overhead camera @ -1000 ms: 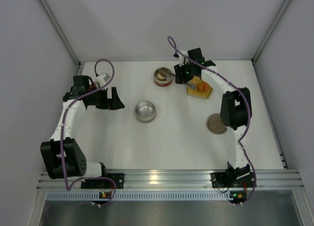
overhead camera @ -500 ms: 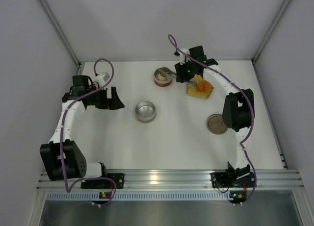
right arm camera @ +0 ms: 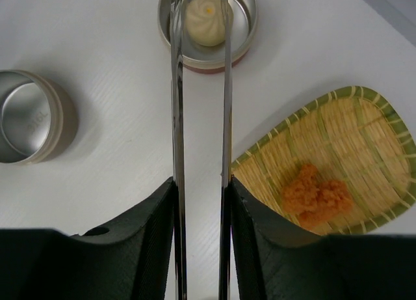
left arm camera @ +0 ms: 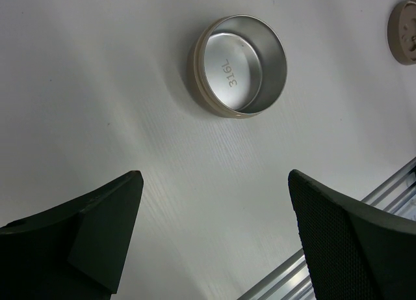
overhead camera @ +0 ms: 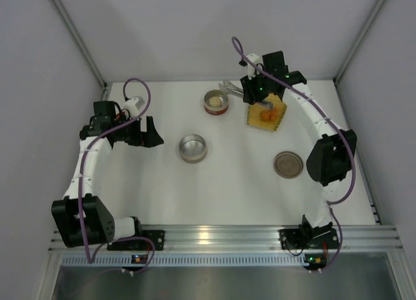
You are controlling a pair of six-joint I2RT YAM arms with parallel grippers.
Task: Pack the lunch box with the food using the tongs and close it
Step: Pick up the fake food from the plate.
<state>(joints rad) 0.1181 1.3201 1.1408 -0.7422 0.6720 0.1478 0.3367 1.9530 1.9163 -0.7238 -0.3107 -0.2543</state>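
Right gripper is clamped on the tongs. Their two thin arms stand a little apart and point toward the small tin just to the left of the yellow tray. The white bun lies in that tin, and the orange pieces lie on the tray. Left gripper, far to the left of the tray, hangs with its fingers wide apart near an empty tin. A round lid lies on the near side of the tray.
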